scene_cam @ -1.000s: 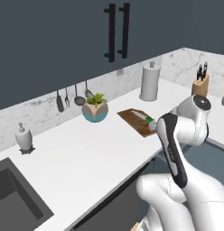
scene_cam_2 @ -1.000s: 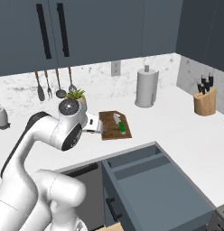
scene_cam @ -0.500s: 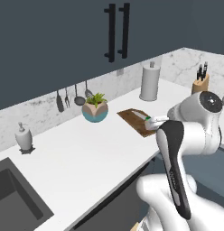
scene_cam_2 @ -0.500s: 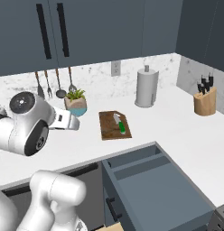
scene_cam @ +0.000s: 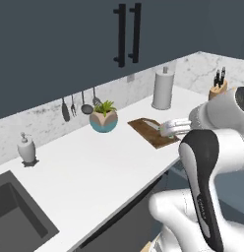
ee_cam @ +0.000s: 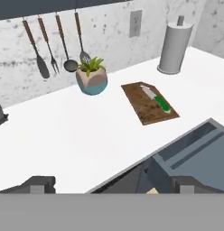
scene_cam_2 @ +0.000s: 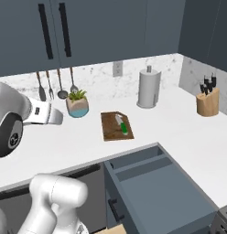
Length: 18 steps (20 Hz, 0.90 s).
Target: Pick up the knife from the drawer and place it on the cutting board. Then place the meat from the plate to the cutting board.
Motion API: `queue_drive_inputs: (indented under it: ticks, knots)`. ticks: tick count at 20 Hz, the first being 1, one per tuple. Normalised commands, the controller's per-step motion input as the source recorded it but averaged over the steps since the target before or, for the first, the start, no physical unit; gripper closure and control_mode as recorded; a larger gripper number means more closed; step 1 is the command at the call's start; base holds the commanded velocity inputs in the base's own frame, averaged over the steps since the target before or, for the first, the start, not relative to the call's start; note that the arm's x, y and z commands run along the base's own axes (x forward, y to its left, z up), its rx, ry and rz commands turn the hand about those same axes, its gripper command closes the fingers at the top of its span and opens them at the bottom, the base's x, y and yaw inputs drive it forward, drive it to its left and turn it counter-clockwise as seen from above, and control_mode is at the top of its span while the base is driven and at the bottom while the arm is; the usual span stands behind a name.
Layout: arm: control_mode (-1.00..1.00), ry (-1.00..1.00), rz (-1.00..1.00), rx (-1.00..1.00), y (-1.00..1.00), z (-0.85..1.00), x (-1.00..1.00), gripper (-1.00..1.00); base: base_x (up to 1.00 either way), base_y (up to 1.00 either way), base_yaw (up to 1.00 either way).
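1. The two dark fingers [ee_cam: 38, 184] are showing far apart at the bottom of the hand view, spread and holding nothing, hanging over the front edge of the white surface [ee_cam: 64, 131].
2. Beyond them, the small green-handled knife [ee_cam: 156, 99] is lying flat on the dark brown wooden cutting board [ee_cam: 143, 110], so that step looks done.
3. The wide blue-grey drawer [scene_cam_2: 156, 187] is standing open below the surface.
4. The meat and its plate are not something I can locate; judging by the task, the chunk should be light, soft and possibly slippery, best pinched across its middle.
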Motion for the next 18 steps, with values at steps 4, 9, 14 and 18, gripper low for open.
queue_drive_inputs:
  ticks: [4, 9, 14, 18]
  knots:
    - [1.0, 0.0, 0.0, 0.0, 0.0, 0.0, 0.0, -1.0, -1.0, 0.02, 0.0]
    - [1.0, 0.0, 0.0, 0.0, 0.0, 0.0, 0.0, -1.0, -1.0, 0.01, 0.07]
    - [1.0, 0.0, 0.0, 0.0, 0.0, 0.0, 0.0, -1.0, -0.98, 0.29, 0.32]
    - [1.0, 0.0, 0.0, 0.0, 0.0, 0.0, 0.0, -1.0, -0.58, 0.63, 0.49]
